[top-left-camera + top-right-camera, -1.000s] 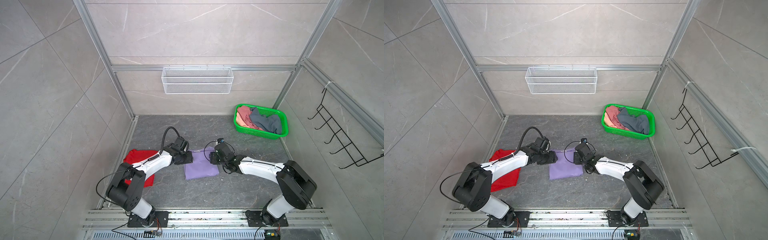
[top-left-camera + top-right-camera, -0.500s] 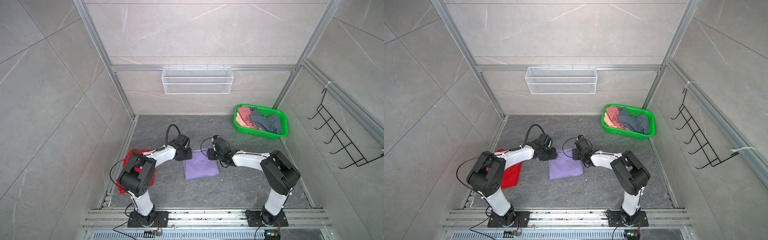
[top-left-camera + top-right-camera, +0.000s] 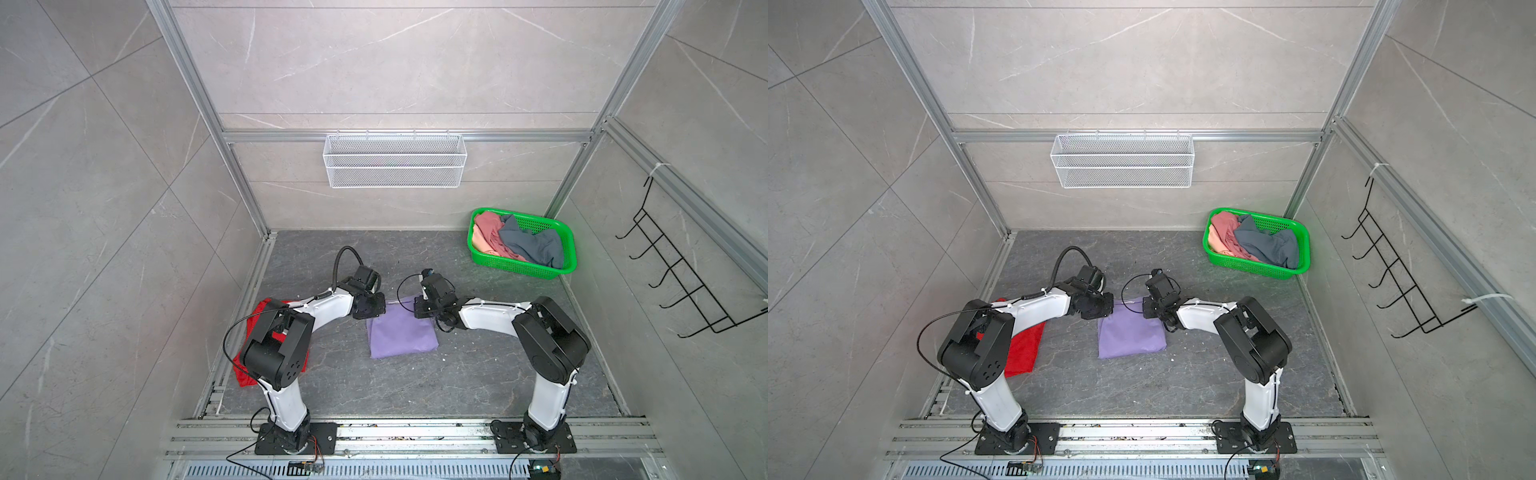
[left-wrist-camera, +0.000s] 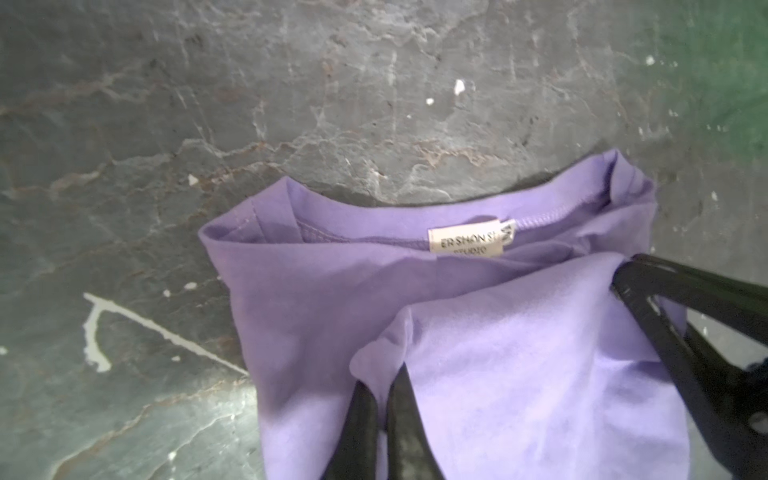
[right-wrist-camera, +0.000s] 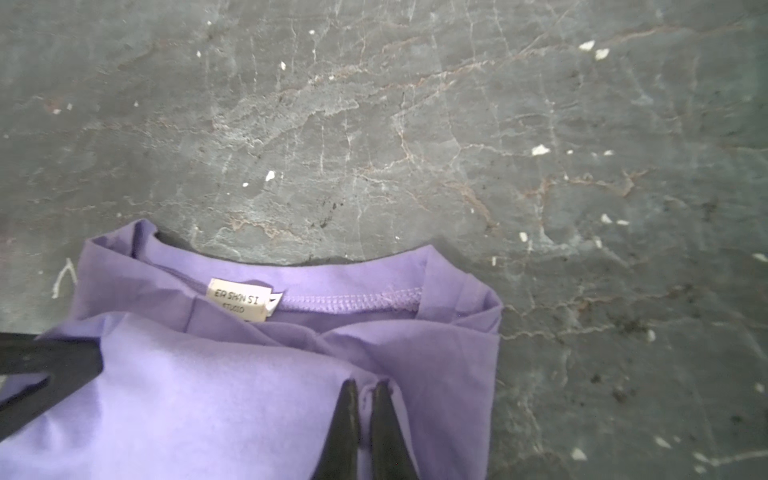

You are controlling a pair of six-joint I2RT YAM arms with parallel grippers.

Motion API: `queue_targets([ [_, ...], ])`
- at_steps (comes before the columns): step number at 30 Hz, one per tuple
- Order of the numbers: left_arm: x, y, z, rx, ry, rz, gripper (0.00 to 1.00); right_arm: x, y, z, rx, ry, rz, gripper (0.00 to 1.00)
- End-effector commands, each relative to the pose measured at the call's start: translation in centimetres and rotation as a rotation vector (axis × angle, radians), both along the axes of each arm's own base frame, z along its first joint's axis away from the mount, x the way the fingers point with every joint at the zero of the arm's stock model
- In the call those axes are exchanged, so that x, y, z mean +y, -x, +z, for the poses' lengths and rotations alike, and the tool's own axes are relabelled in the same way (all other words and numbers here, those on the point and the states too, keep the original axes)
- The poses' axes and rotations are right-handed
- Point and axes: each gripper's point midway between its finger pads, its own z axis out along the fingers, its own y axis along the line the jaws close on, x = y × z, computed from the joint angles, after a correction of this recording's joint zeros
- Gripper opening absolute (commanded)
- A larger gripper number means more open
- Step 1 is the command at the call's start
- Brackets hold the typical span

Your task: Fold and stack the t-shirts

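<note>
Left the plain bright red cotton tee [image 3: 250, 376] lying at the left edge of the bench [image 3: 415, 386], partly under the left arm [image 3: 328, 309]. Snapped the left hand [image 4: 380, 380] from spread to pinching a top-layer corner of the folded lavender cotton tee [image 3: 401, 336] at mid-bench, just short of its collar label [image 4: 467, 241]. Pinched the other corner likewise with the right hand [image 5: 365, 386]. Probably set up the next fold. Left crumpled tees [image 3: 515, 245] in the green plastic mesh basket [image 3: 523, 271], far right.
</note>
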Motion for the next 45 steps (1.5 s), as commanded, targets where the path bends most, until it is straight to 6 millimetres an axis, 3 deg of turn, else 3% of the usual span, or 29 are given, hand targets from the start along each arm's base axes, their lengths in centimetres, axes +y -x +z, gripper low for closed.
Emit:
queue_targets([
  [1, -0.3, 0.1, 5.0, -0.100, 0.084, -0.005, 0.00, -0.5, 0.8, 4.9, -0.069, -0.063, -0.012, 0.00],
  [5, -0.1, 0.6, 8.9, -0.179, 0.134, -0.007, 0.00, -1.3, 1.8, 8.9, -0.125, -0.096, -0.010, 0.00],
  [8, 0.2, 0.2, 10.3, -0.218, 0.121, -0.011, 0.00, -1.2, 1.3, 9.5, -0.137, -0.075, -0.003, 0.00],
  [15, -0.3, -2.6, 6.1, -0.134, 0.086, -0.016, 0.00, 0.3, -2.5, 5.7, -0.105, -0.020, -0.040, 0.00],
  [18, -0.4, -4.6, 4.0, -0.115, 0.086, -0.008, 0.00, -0.5, -4.5, 3.6, -0.091, -0.002, -0.113, 0.00],
  [23, -0.1, -8.0, 2.6, -0.147, 0.118, 0.018, 0.00, -1.5, -6.7, 1.1, -0.063, -0.013, -0.197, 0.00],
  [26, 0.1, -9.0, 2.3, -0.157, 0.130, 0.021, 0.07, -1.7, -7.1, -0.4, -0.041, 0.000, -0.225, 0.00],
  [28, 0.2, -9.4, 2.8, -0.178, 0.129, 0.019, 0.23, -1.9, -7.1, -0.9, -0.026, 0.006, -0.237, 0.06],
  [30, 0.6, -9.3, 3.5, -0.197, 0.114, 0.026, 0.40, -2.2, -6.8, -0.4, -0.028, 0.011, -0.243, 0.11],
  [32, 1.4, -8.8, 4.5, -0.224, 0.089, 0.033, 0.50, -2.9, -6.3, 0.8, -0.045, 0.019, -0.251, 0.33],
  [34, 2.1, -7.9, 5.4, -0.236, 0.067, 0.036, 0.58, -3.6, -5.5, 2.5, -0.056, 0.029, -0.255, 0.46],
  [37, 3.1, -5.4, 5.5, -0.195, 0.039, 0.019, 0.62, -4.4, -3.2, 3.9, -0.037, 0.046, -0.241, 0.48],
  [40, 3.6, -2.3, 4.8, -0.127, 0.054, 0.020, 0.69, -5.1, -0.4, 4.9, -0.018, 0.022, -0.246, 0.57],
  [45, 3.2, 2.0, 3.8, -0.020, 0.146, 0.026, 0.71, -5.0, 3.9, 5.5, 0.063, -0.207, -0.279, 0.68],
])
